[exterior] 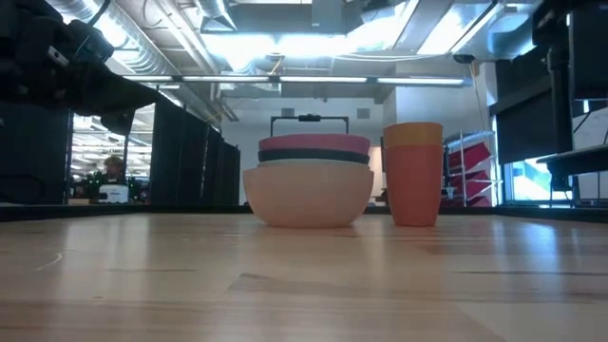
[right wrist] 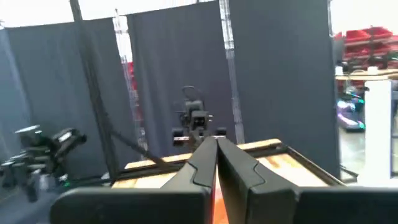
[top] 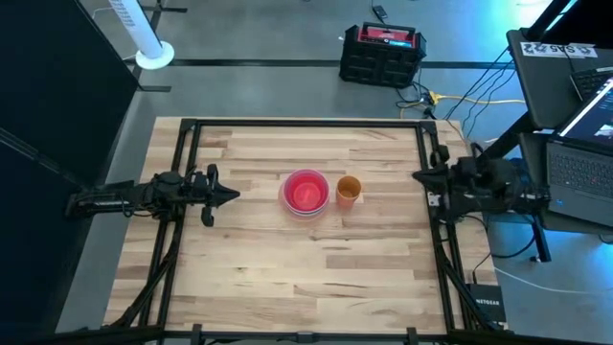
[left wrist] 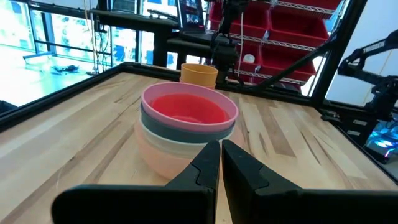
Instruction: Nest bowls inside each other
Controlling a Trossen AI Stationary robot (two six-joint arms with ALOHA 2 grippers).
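Already the bowls (left wrist: 186,127) are seen stacked mid-table — red inside pink, teal, a whitish one, then the pale outer bowl — just beside an orange cup (top: 348,190). Probably light, stiff, slippery plastic, best pinched at a rim. Left gripper (left wrist: 220,163) and right gripper (right wrist: 216,158) are clenched, empty, held well apart from the stack.

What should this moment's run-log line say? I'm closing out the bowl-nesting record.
bowls: nested in one stack, mid-table | orange cup: beside stack, apart | left gripper: shut, empty, left of stack | right gripper: shut, empty, at right edge
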